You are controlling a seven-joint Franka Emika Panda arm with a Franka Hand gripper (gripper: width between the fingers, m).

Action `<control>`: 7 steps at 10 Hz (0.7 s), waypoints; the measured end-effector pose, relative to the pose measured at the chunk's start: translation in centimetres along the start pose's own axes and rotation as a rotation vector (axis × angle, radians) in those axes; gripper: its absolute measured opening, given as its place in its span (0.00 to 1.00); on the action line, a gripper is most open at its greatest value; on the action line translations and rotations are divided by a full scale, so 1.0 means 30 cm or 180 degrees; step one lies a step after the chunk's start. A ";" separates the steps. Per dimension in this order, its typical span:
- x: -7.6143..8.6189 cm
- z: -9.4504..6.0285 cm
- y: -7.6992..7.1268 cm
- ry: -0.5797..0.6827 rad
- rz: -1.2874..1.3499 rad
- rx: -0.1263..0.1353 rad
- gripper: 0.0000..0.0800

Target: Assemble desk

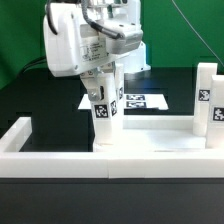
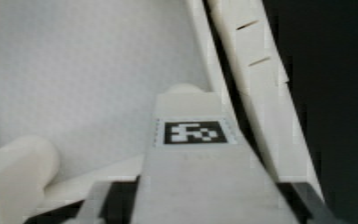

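Gripping square white leg post [image 1: 106, 100] — matte plastic.

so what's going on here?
The Panda arm's gripper is closed on a white tagged leg post, holding it upright at a corner of the white tabletop slab. Another leg post already stands upright at the slab's corner on the exterior view's right. The marker board lies flat behind. Whether the held leg is seated can't be told.

Within my reach, the marker board [image 1: 140, 101] lies flat on the black surface [image 1: 40, 95], behind the long low white border wall [image 1: 60, 158].
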State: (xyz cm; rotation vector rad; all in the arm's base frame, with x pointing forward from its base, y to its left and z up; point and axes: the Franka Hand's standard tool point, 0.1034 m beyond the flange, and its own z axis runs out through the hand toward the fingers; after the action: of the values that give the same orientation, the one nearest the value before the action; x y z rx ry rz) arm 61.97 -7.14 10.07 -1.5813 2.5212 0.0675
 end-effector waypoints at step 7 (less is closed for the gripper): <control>-0.025 -0.013 -0.013 -0.0027 -0.1615 -0.0058 0.81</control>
State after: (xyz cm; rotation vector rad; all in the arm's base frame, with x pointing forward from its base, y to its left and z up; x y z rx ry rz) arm 62.57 -6.69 10.60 -2.1630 2.0397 0.0330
